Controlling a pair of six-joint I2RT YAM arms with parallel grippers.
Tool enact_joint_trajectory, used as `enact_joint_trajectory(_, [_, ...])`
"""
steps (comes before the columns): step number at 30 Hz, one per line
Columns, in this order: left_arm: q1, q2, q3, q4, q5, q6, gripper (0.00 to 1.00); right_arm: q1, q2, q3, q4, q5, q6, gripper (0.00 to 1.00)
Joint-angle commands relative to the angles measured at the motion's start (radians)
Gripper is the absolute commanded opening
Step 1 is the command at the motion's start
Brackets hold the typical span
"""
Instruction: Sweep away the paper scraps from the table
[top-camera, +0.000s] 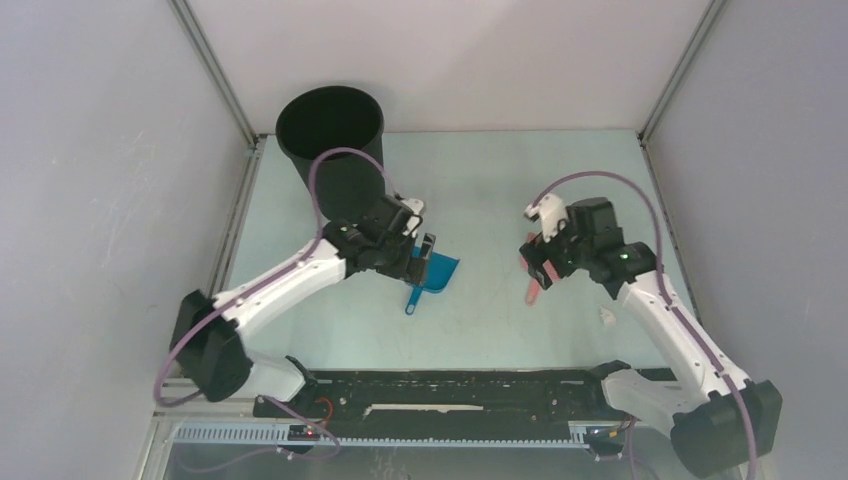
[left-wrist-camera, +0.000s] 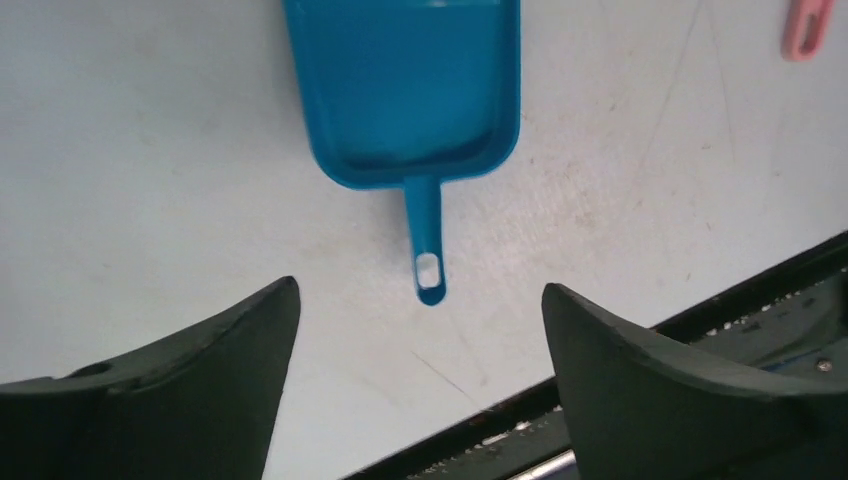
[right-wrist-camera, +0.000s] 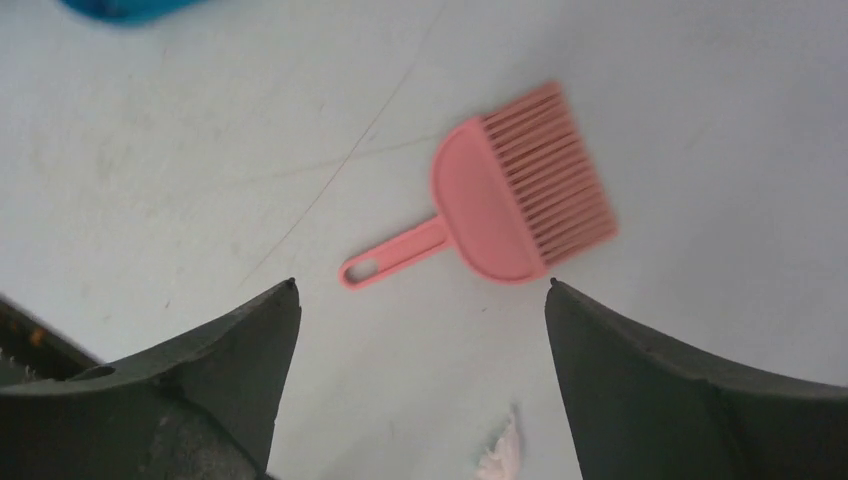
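**Table looks swept; both tools lie free under open jaws**

I can find none of the coloured, crumpled paper scraps on the pale mint-green table (top-camera: 500, 165), either from overhead or in the two wrist views. The shallow blue plastic dustpan (left-wrist-camera: 405, 90) shows a bare floor. The tall black round bin (top-camera: 330, 125) at the far left corner is too dark inside for me to see what it holds. I judge the task done or nearly so. The only leftover candidate is a small pale torn fleck (right-wrist-camera: 500, 455), and I cannot tell whether it is paper.

Any further move turns on that fleck. It lies on the right side, nearer the bases than the right gripper (right-wrist-camera: 420, 285) and just beside that arm's forearm in the overhead view. That makes the right arm much the nearer of the two. The pink plastic hand brush (right-wrist-camera: 500, 200) lies flat just beyond the gripper. Its long axis is slanted, with the handle loop toward the fingers and the bristles pointing away from the fleck.

The right gripper's jaws stand wide with nothing between them. The left gripper (left-wrist-camera: 420, 288) is likewise spread and empty. It hangs at the end of the dustpan's handle, which points straight back between its fingers.
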Motion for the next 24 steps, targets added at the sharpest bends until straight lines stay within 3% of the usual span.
enact_joint_trajectory(1, [-0.005, -0.143, 0.065, -0.012, -0.153, 0.075, 1.00, -0.110, -0.023, 0.033, 0.210, -0.090, 0.207, 1.00])
enact_joint_trajectory(4, [-0.003, -0.219, 0.043, 0.041, -0.241, 0.124, 1.00, -0.151, 0.043, 0.079, 0.239, -0.100, 0.303, 1.00])
enact_joint_trajectory(9, [0.018, -0.395, -0.146, 0.274, -0.259, 0.125, 1.00, -0.197, 0.111, 0.156, 0.225, -0.125, 0.447, 1.00])
enact_joint_trajectory(16, [0.037, -0.513, -0.188, 0.330, -0.358, 0.128, 1.00, -0.293, 0.121, 0.191, 0.241, -0.273, 0.575, 1.00])
enact_joint_trajectory(24, [0.173, -0.524, -0.225, 0.388, -0.253, 0.067, 1.00, -0.373, 0.062, 0.094, 0.303, -0.320, 0.529, 1.00])
